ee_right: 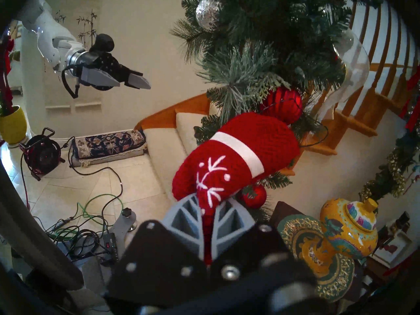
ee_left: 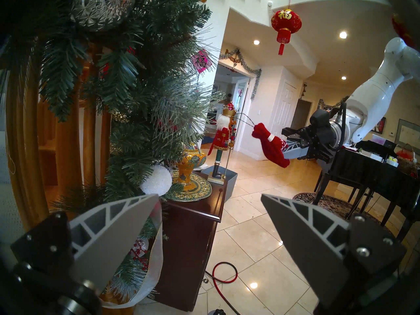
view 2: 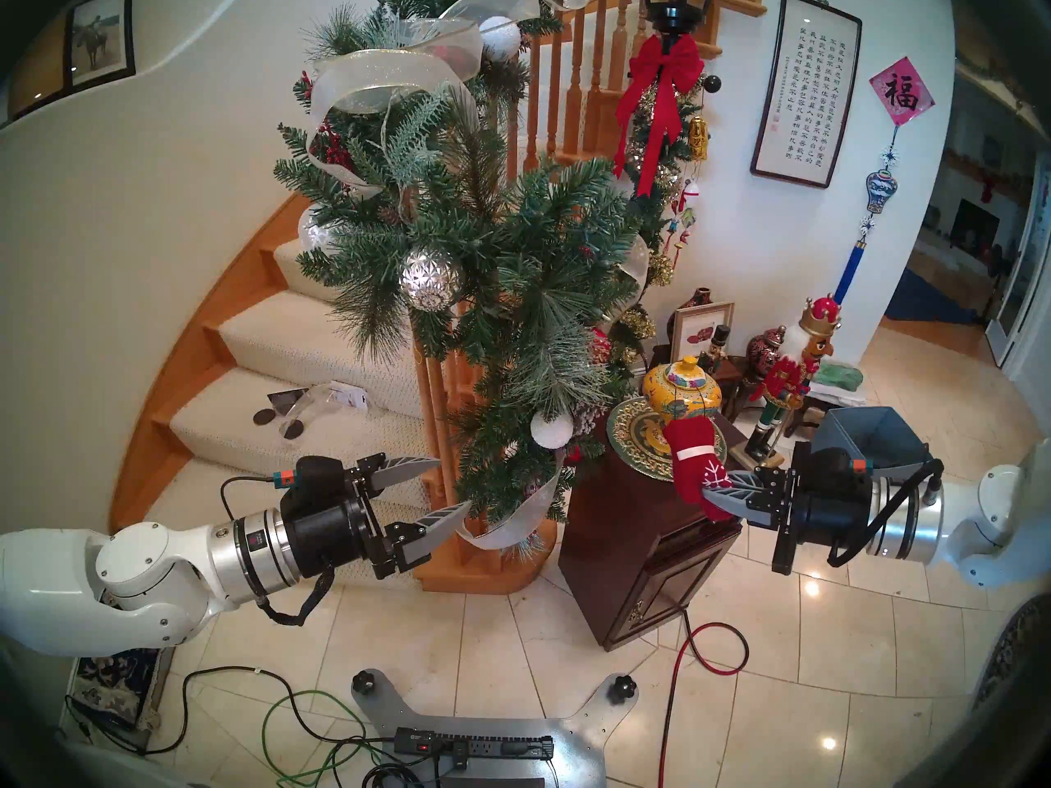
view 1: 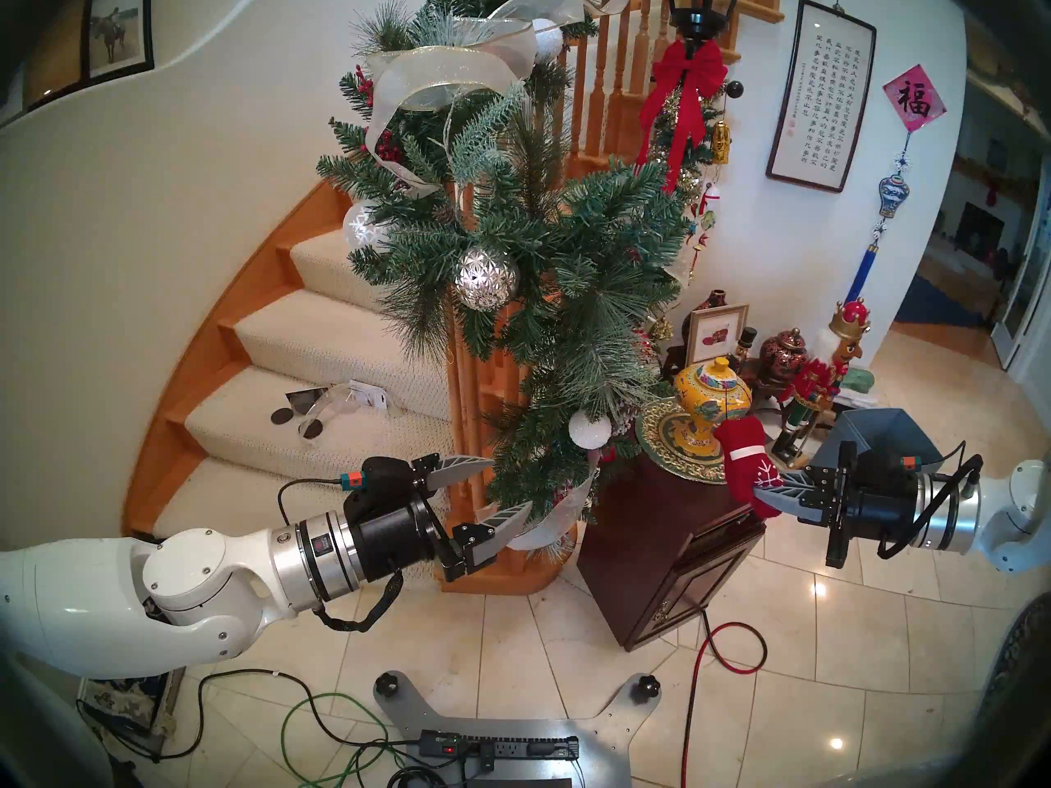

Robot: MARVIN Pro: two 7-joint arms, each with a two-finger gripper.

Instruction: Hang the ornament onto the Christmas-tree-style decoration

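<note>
So the right claw (view 1: 765,494) is clamped tight on the fingertip end of the small red knitted mitten ornament (view 1: 748,463), the one with a white cuff band and a white snowflake stitched on it. The mitten sticks up and out of the claw, cuff end highest, with its thin dark string loop (ee_left: 244,120) poking off the top toward the greenery. It's hanging in the air over the edge of the dark wooden cabinet (view 1: 671,559), just in front of the yellow painted lidded jar (view 1: 714,394) sitting on a green and gold plate (view 1: 662,440).

The left claw (view 1: 500,494) has its grey fingers spread wide with nothing between them, parked right by the bottom end of the big green pine garland with frosted needles and sheer silver ribbon (view 1: 540,258). That garland runs down the orange wooden stair railing (view 1: 597,76), with a silver patterned ball (view 1: 486,277) and a white glittery ball (view 1: 590,428) on it. The mitten is near the garland's lower right side, not hooked on any branch yet.
</note>
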